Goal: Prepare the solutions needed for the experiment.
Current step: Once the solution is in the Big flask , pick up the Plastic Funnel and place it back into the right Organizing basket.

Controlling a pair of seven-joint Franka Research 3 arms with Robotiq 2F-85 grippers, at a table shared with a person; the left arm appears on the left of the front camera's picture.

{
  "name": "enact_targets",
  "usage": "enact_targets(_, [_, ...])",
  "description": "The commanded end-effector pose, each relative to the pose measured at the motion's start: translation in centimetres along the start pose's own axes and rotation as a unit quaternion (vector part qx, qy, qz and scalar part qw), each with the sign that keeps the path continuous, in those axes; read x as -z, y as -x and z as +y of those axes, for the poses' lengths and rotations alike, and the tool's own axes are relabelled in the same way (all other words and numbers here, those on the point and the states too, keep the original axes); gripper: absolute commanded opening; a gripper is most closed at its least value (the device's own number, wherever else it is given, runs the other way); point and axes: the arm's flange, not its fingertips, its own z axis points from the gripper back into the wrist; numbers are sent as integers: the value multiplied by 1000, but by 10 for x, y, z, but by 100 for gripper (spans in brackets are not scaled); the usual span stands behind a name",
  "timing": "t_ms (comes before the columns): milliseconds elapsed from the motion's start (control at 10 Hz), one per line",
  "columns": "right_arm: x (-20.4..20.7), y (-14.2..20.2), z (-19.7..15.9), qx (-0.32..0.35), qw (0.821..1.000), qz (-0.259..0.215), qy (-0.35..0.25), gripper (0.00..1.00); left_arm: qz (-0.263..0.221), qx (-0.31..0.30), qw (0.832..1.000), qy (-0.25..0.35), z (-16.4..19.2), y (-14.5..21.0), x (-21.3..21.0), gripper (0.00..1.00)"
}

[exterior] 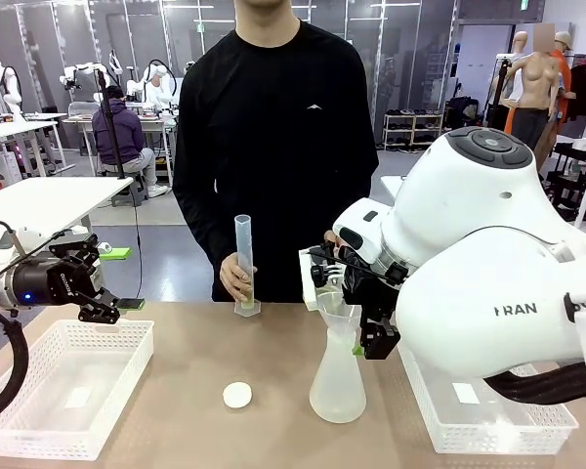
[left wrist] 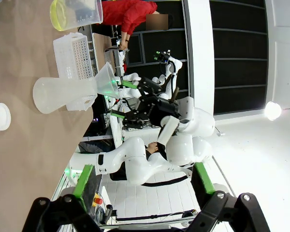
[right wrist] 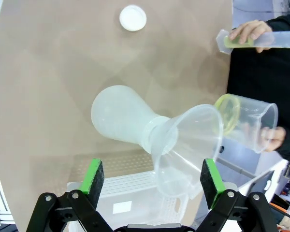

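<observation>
Right gripper (right wrist: 150, 180) hung over the table with its two green pads spread wide. In the right wrist view the mouth of the funnel (right wrist: 188, 140) lay between them, apart from both. Left gripper (exterior: 117, 281) hovered near the far corner of the left basket (exterior: 63, 391), jaws spread too and holding nothing. A second white mesh basket (exterior: 488, 422) sat at the right, making two. One translucent conical flask (exterior: 337, 386) stood upright between them, the one clear funnel seated in its neck. One white round cap (exterior: 237, 395) lay on the tabletop just left of the flask. Pale yellow-green solution (right wrist: 233, 44) showed in two vessels. A little sat at the foot of one graduated cylinder (exterior: 243, 244), steadied upright by the person's hand (exterior: 236, 281) at the far edge. A thin layer sat in the bottom of one beaker (right wrist: 246, 123), held upright in the person's other hand (right wrist: 274, 137) near the funnel.
</observation>
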Motion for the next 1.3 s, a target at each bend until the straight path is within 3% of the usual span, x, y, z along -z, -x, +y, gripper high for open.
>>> enact_targets(0, [-42, 2, 6, 17, 997, 1, 73, 100, 1, 5, 1000, 2, -1, 1, 0, 100])
enact_targets(100, [-48, 21, 0, 54, 996, 30, 67, 100, 1, 5, 1000, 2, -1, 1, 0, 100])
enact_targets(300, [-56, 80, -11, 167, 986, -16, 16, 100, 1, 5, 1000, 2, -1, 1, 0, 100])
enact_targets(400, [-55, 110, -15, 230, 972, -28, -26, 100, 1, 5, 1000, 2, -1, 1, 0, 100])
enact_targets(500, [-53, 131, -17, 288, 951, -80, -81, 100, 1, 5, 1000, 2, -1, 1, 0, 100])
enact_targets(600, [-50, 145, -17, 344, 927, -88, -121, 100, 1, 5, 1000, 2, -1, 1, 0, 100])
enact_targets(800, [-37, 155, -13, 374, 910, -113, -138, 100, 1, 5, 1000, 2, -1, 1, 0, 100])
enact_targets(900, [-34, 149, -8, 335, 930, -82, -130, 100, 1, 5, 1000, 2, -1, 1, 0, 100])
enact_targets(1000, [-40, 162, -18, 359, 917, -99, -144, 100, 1, 5, 1000, 2, -1, 1, 0, 100])
enact_targets(1200, [-40, 162, -18, 359, 917, -99, -144, 100, 1, 5, 1000, 2, -1, 1, 0, 100])
